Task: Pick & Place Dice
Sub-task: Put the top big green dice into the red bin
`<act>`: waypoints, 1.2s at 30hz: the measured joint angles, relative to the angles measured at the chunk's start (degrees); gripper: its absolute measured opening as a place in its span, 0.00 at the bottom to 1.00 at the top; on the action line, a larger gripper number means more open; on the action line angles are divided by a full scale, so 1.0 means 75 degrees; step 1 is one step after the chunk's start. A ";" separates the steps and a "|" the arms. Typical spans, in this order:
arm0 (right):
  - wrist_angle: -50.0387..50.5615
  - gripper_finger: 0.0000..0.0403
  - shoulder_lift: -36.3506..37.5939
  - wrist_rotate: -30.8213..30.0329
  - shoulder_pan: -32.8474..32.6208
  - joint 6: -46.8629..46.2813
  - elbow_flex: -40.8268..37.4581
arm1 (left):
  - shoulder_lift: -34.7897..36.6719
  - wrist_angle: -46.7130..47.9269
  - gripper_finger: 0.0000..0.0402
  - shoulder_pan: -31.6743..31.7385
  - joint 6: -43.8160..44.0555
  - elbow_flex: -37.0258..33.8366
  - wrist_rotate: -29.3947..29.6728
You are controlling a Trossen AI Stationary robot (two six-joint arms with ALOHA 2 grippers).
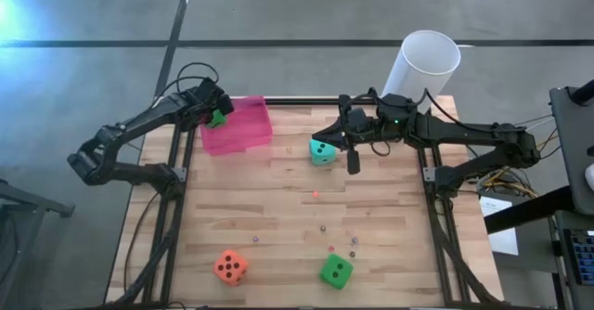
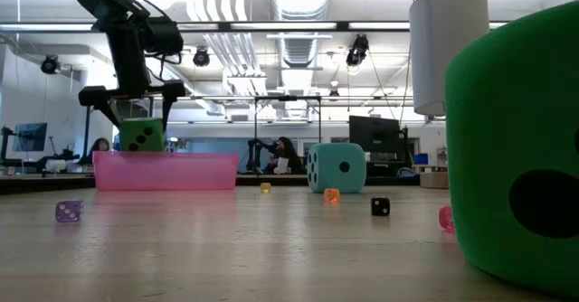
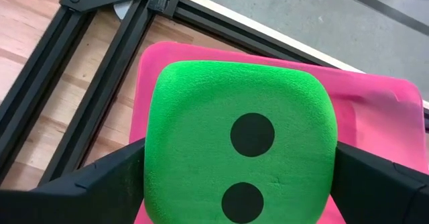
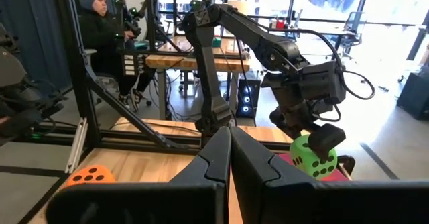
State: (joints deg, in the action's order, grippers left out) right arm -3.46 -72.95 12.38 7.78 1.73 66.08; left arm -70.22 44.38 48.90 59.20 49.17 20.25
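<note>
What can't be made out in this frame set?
- Pink bin interior: low view shows only its wall; the green die fills the left wrist view.
- Whether the left gripper grips or has released that die.
- Near green die: cut off by the low view's edge.
- Small dice: too small to identify in the high view.

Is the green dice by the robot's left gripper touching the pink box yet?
Apart. In the low view, the green dice hangs between the left gripper fingers, its underside hidden behind the pink box rim.
</note>
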 joint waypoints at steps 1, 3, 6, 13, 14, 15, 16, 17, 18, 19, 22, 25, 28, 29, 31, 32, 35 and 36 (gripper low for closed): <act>0.0000 0.02 0.0000 0.0000 0.0001 0.0066 0.0000 | -0.0001 0.0001 0.98 0.0000 -0.0001 0.0000 -0.0028; 0.0000 0.02 0.0000 -0.0003 -0.0001 0.0207 0.0000 | -0.0002 0.0001 0.98 0.0000 0.0000 0.0000 -0.0046; 0.0000 0.02 0.0000 -0.0019 0.0002 0.0372 0.0000 | -0.0002 0.0000 0.99 0.0000 0.0000 0.0000 -0.0046; -0.0081 0.02 -0.0141 -0.0052 0.0002 0.0191 0.0017 | -0.0002 -0.0067 0.98 0.0000 0.0003 0.0000 -0.0100; -0.0074 0.02 -0.0234 -0.0060 0.0023 0.0185 0.0017 | -0.0002 -0.0067 0.98 0.0000 0.0003 0.0000 -0.0142; -0.0096 0.02 -0.0394 -0.0081 0.0042 0.0184 0.0017 | -0.0002 -0.0070 0.99 0.0000 0.0003 0.0000 -0.0220; -0.0237 0.02 -0.0590 -0.0101 0.0048 0.0145 0.0017 | -0.0002 -0.0077 0.99 0.0000 0.0003 0.0000 -0.0300; -0.0362 0.02 -0.0787 -0.0114 0.0068 0.0080 0.0017 | -0.0002 -0.0088 0.99 0.0000 0.0003 0.0000 -0.0383; -0.0492 0.02 -0.1005 -0.0117 0.0109 0.0008 0.0011 | -0.0002 -0.0106 0.99 0.0000 0.0003 0.0000 -0.0482; -0.0690 0.02 -0.1213 -0.0118 0.0147 -0.0013 0.0009 | 0.0000 -0.0131 0.99 0.0000 0.0003 0.0000 -0.0556; -0.1061 0.02 -0.1796 -0.0119 0.0324 -0.0010 0.0138 | -0.0002 -0.0147 0.99 0.0000 0.0006 0.0000 -0.0695; -0.1251 0.02 -0.2465 -0.0075 0.0546 -0.0151 0.0480 | 0.0000 -0.0178 0.98 0.0003 0.0012 0.0000 -0.0906; -0.1217 0.02 -0.3248 -0.0076 0.0602 -0.0020 0.1078 | 0.0000 -0.0186 0.99 0.0001 0.0176 0.0000 -0.1128; -0.1196 0.02 -0.3508 -0.0071 0.0598 0.0124 0.1303 | 0.0000 -0.0200 0.99 -0.0002 0.0203 0.0000 -0.1165; -0.1189 0.02 -0.4021 -0.0037 0.0581 0.0369 0.1827 | 0.0000 -0.0201 0.99 -0.0003 0.0328 0.0000 -0.1267; -0.1192 0.02 -0.4258 -0.0025 0.0581 0.0392 0.2073 | 0.0000 -0.0204 0.99 -0.0003 0.0367 0.0000 -0.1305; -0.1189 0.02 -0.4945 -0.0014 0.0714 0.0064 0.2753 | 0.0000 -0.0228 0.99 -0.0003 0.0380 0.0000 -0.1427; -0.1177 0.02 -0.5154 -0.0017 0.0784 -0.0013 0.2946 | 0.0000 -0.0231 0.98 -0.0003 0.0392 0.0000 -0.1452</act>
State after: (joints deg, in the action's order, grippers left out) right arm -12.29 -111.60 12.25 13.65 1.63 88.18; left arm -70.22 42.65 48.88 62.13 49.17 9.35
